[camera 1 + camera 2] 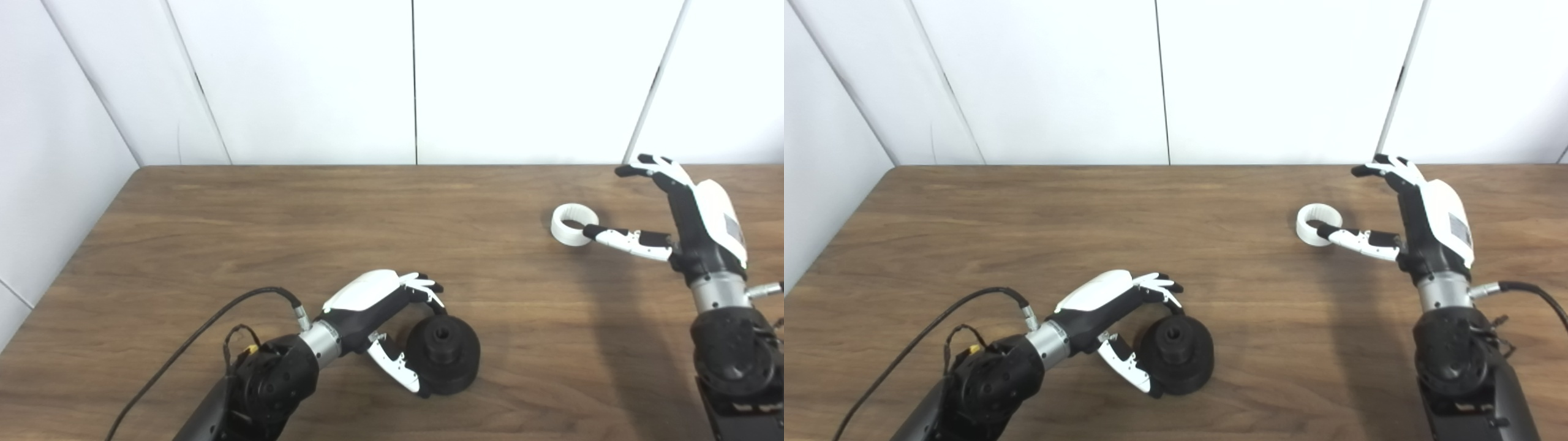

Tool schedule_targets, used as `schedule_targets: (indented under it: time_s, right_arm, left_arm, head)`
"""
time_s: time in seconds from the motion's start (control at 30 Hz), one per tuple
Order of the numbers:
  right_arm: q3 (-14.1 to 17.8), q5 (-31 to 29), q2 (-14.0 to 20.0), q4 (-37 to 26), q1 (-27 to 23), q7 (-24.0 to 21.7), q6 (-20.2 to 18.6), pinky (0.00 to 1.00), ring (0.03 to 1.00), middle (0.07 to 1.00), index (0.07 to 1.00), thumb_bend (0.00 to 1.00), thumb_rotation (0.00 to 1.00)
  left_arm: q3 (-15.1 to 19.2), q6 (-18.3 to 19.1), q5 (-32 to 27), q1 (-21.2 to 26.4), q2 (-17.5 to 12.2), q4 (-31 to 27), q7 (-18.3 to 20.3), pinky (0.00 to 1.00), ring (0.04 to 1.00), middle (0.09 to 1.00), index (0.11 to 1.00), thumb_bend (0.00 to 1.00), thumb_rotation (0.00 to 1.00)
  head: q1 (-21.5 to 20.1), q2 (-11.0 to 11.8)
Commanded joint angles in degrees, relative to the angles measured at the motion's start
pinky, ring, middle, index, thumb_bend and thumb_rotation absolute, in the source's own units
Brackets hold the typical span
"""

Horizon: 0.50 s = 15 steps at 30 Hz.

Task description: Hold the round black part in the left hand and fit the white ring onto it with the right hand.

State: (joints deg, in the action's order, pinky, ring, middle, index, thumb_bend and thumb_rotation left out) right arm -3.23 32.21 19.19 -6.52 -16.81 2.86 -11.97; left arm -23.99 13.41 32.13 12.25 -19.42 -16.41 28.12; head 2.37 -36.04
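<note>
The round black part (444,355) lies flat on the wooden table (367,220) near the front, its central hub facing up. My left hand (383,312) curls around its left side, fingers over the far rim and thumb against the near rim, touching it while it rests on the table. The white ring (574,224) lies flat at the right. My right hand (674,214) stands open beside it, thumb tip hovering above the ring's near edge, fingers raised above and behind it.
White wall panels (416,79) stand along the table's far edge and the left side. A black cable (202,334) trails from my left forearm across the front left of the table.
</note>
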Motion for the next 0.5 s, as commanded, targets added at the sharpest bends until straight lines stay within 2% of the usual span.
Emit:
schedule_targets:
  time_s: [0.0,0.23,0.47]
  right_arm:
    - [-0.39,1.20,1.38,0.41,-3.80,0.32,2.41,0.93,0.950,0.891,0.719,0.87,0.29]
    - [-2.89,4.02,2.94,7.60,-7.39,-0.59,1.90,0.98,0.981,0.904,0.725,0.88,0.30]
    - [-4.35,4.96,3.53,14.02,-10.20,-0.25,2.79,1.00,1.000,0.906,0.719,0.96,0.29]
  left_arm:
    - [-0.11,-0.91,-0.10,0.56,-0.10,0.01,0.14,0.87,0.980,0.913,0.621,0.90,0.22]
    - [0.24,-1.92,-0.19,0.13,-0.29,0.43,-0.41,0.87,0.971,0.908,0.613,0.90,0.22]
    - [0.27,-1.42,-0.23,-0.18,-0.30,0.09,-0.02,0.87,0.968,0.910,0.611,0.90,0.22]
  head:
    - [0.01,-0.02]
    - [-0.80,0.40]
    - [-0.72,0.62]
